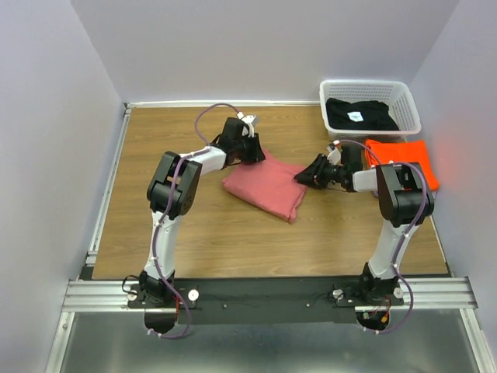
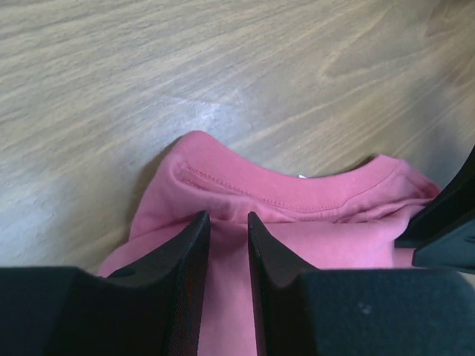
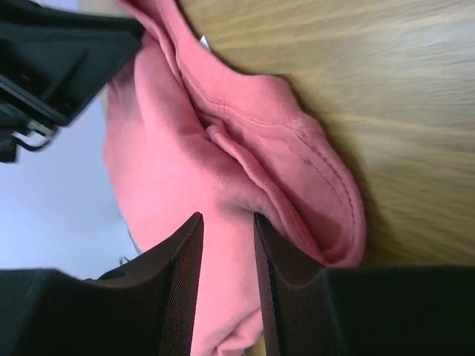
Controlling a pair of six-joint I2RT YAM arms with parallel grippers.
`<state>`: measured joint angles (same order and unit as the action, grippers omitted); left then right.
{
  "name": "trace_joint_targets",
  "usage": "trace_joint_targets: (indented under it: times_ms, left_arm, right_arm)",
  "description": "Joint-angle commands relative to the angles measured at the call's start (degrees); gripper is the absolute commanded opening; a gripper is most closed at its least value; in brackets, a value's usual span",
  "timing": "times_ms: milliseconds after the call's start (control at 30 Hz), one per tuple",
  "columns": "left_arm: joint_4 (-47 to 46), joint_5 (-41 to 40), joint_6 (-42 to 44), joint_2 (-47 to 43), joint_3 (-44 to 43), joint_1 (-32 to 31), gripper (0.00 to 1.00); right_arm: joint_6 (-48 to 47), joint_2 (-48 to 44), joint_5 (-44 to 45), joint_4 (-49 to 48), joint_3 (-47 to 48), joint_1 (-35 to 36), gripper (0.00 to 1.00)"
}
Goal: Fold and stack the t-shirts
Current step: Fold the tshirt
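Note:
The dusty pink-red t-shirt point(image 1: 268, 188) lies folded on the wooden table point(image 1: 178, 217), mid-table. My left gripper point(image 1: 254, 149) sits at its far left corner, jaws narrowed on a fold of pink cloth near the collar point(image 2: 228, 216). My right gripper point(image 1: 304, 177) sits at the shirt's right corner, jaws narrowed on a bunched fold of the same shirt point(image 3: 226, 222). The bright orange t-shirt point(image 1: 411, 155) lies folded at the right, behind the right arm. The black t-shirt point(image 1: 359, 115) with a small white label lies in the basket.
The white plastic lattice basket point(image 1: 371, 85) stands at the back right corner, just behind the orange shirt. Grey walls close the table at the back and both sides. The left gripper's body shows at the top left of the right wrist view point(image 3: 52, 52).

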<state>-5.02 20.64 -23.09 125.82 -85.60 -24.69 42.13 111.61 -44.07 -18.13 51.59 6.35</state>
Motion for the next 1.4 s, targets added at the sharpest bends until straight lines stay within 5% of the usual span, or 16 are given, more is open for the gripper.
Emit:
trace_joint_targets:
  times_ms: [0, 400, 567, 733, 967, 1367]
  left_arm:
    - [0.09, 2.56, -1.08, 2.85, -1.67, 0.60, 0.34]
    - [-1.31, 2.03, -2.31, -7.94, 2.36, 4.30, 0.36]
    - [-1.49, 0.89, -2.31, -15.86, 5.53, 4.30, 0.50]
    - [-1.49, 2.47, -3.36, -22.53, 12.80, 4.30, 0.50]
    - [-2.80, 4.40, -3.36, -33.79, 28.46, 3.94, 0.37]
    - [-5.53, 5.72, -9.07, -18.96, 29.09, 5.26, 0.25]
  right_arm:
    - [4.01, 1.68, 3.20, -8.59, -1.49, -1.60, 0.40]
    - [4.54, -9.56, 7.43, -9.47, -4.40, -3.80, 0.43]
    - [6.47, -12.47, 1.98, -9.55, -4.04, -2.57, 0.47]
    - [8.67, -14.40, -0.57, -9.91, -4.22, 6.01, 0.47]
    - [13.23, -13.71, -0.57, -14.64, -5.36, 17.99, 0.47]
    - [14.90, 2.28, -0.92, -23.41, -13.61, 14.68, 0.43]
